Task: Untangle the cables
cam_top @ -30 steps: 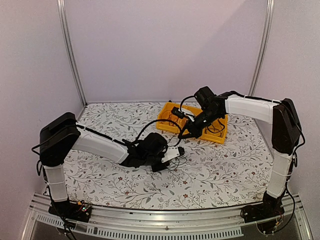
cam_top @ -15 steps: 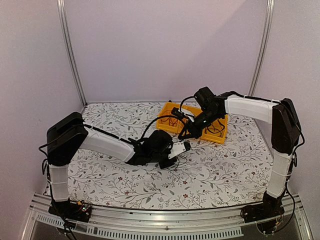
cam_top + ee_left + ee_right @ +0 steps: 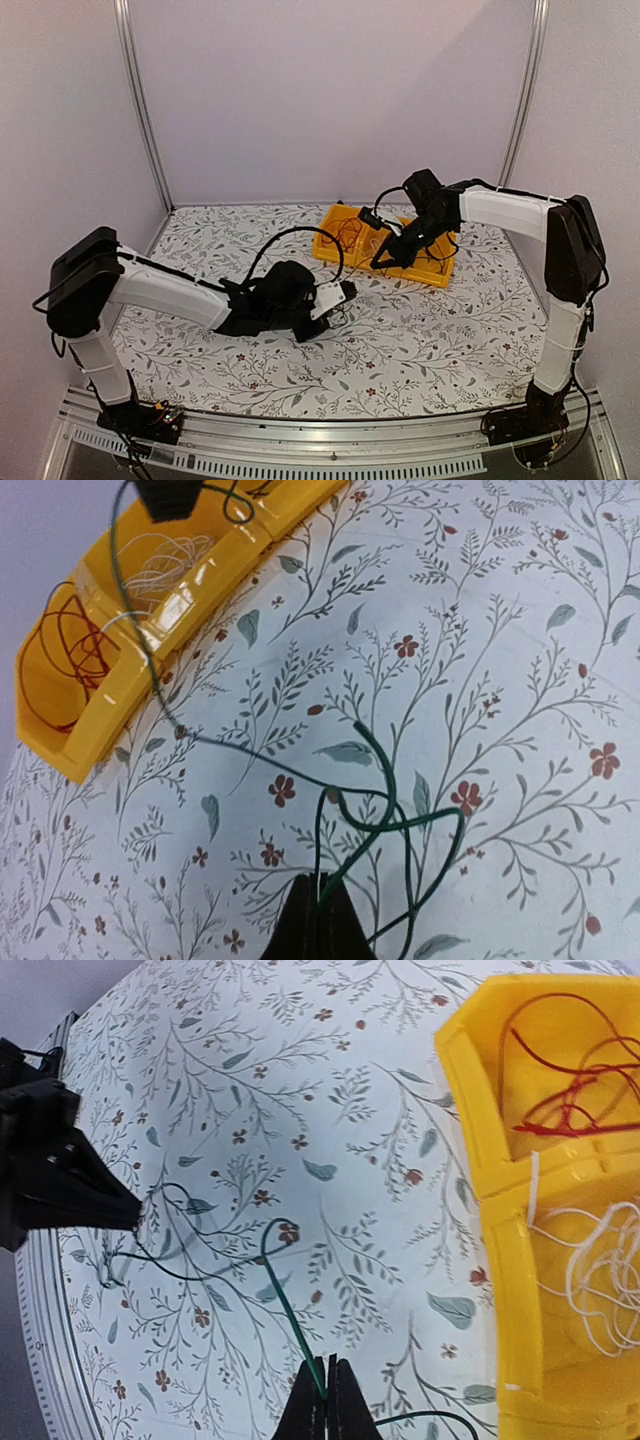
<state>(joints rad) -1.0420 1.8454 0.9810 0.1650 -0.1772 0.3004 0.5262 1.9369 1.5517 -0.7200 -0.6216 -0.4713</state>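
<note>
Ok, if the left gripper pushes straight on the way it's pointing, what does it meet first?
Probably the loops of the dark green cable the left gripper holds, then bare table; the yellow bin sits left of that line. Depth unclear.

Open worktop (image 3: 460,340) is left at the near right and far left. The middle is barred by the yellow bin (image 3: 490,1140) and by a dark green cable (image 3: 290,1310) strung, apparently just above the surface, beside the bin's near wall.
</note>
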